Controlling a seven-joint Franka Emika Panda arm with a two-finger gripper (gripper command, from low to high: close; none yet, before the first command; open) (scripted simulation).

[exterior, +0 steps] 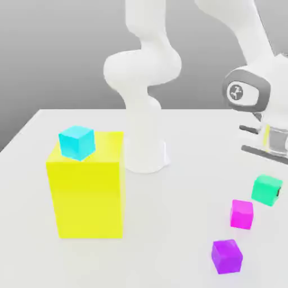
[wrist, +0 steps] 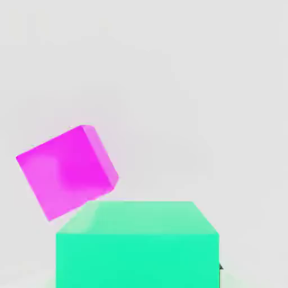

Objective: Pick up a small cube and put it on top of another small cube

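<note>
Teal-green small plain cube (exterior: 266,189) hangs above the white worktop (exterior: 169,225) near its right edge, where we see our gripper (exterior: 272,188) pinching it; a small magenta cube (exterior: 242,214) lies just beside and below, a purple cube (exterior: 226,256) nearer the front edge.

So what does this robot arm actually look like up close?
The arm is glossy white, built from thick rounded segments on a round white base. Near the wrist sits a grey disc-shaped cap with a small white emblem. Below it, the tool's body is white with dark trim. No cables show.
</note>
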